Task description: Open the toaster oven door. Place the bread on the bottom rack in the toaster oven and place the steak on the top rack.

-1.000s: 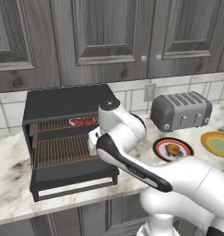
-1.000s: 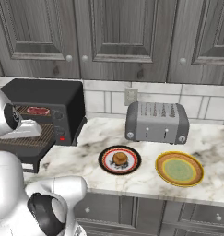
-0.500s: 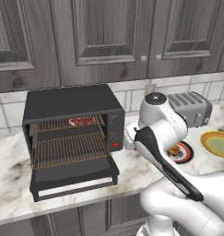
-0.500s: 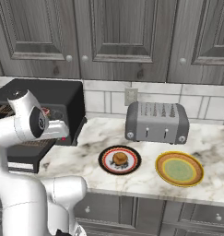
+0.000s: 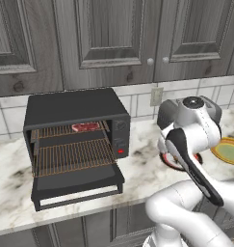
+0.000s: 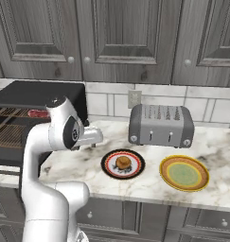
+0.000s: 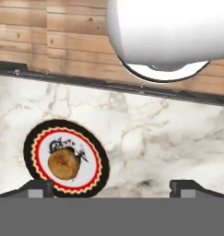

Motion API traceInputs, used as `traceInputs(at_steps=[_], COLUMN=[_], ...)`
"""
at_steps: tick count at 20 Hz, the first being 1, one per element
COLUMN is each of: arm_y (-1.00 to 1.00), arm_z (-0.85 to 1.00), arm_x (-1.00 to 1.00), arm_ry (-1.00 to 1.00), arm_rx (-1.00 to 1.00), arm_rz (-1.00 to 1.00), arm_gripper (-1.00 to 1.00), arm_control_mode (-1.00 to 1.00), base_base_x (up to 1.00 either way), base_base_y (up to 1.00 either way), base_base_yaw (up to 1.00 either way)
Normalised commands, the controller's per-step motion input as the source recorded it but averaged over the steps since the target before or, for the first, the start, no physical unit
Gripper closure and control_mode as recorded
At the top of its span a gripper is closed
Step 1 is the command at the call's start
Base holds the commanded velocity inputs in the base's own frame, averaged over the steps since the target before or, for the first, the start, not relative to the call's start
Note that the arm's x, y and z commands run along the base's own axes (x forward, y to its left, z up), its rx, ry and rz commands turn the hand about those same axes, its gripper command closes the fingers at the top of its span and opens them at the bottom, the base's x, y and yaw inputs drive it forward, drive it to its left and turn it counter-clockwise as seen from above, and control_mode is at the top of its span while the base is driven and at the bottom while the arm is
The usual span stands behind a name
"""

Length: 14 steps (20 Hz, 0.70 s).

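You see the toaster oven (image 5: 75,140) on the marble counter (image 6: 149,186) at left, its toaster oven door (image 5: 77,185) dropped flat and open toward you. Inside, two wire shelves: top rack (image 5: 70,129) carries the steak (image 5: 85,127) toward the back; bottom rack (image 5: 72,157) is bare. In the right base view the steak (image 6: 38,113) shows as a red patch just behind the arm's upper link.

The bread (image 6: 123,163) sits centred on a small plate w/ black-and-red rim (image 6: 107,165), on the counter in front of the silver slot toaster (image 6: 160,125). Beside that plate, to its right, lies a yellow plate w/ green centre (image 6: 183,172); the two are near but apart.

In the hand view, you look down on the counter: the bread (image 7: 63,163) and its plate (image 7: 35,138) lie left of the gripper (image 7: 111,186). Fingertips (image 7: 37,188) stand spread wide at either side of the bottom edge, nothing between them; jaws fully apart, no contact w/ bread or plate. The left fingertip overlaps the plate's near rim in the picture; height above it can't be told.

Dark grey cabinet doors (image 6: 126,38) above, white tile backsplash w/ an outlet (image 6: 134,98) behind the slot toaster.
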Motion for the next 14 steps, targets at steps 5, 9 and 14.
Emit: traceInputs(at_steps=[5, 9, 14], arm_y=[-0.98, -0.47, 0.04], arm_z=[-0.44, -0.76, -0.36], arm_x=[0.34, 0.15, 0.16], arm_ry=[0.01, -0.01, -0.14], arm_rx=[0.0, 0.0, -0.02], arm_rz=[0.0, 0.0, 0.09], arm_gripper=[-1.0, -1.0, -1.0], arm_control_mode=[-1.0, -1.0, -1.0], base_base_x=[0.0, 0.0, 0.0], base_base_y=[0.0, 0.0, 0.0], base_base_yaw=[0.0, 0.0, 0.0])
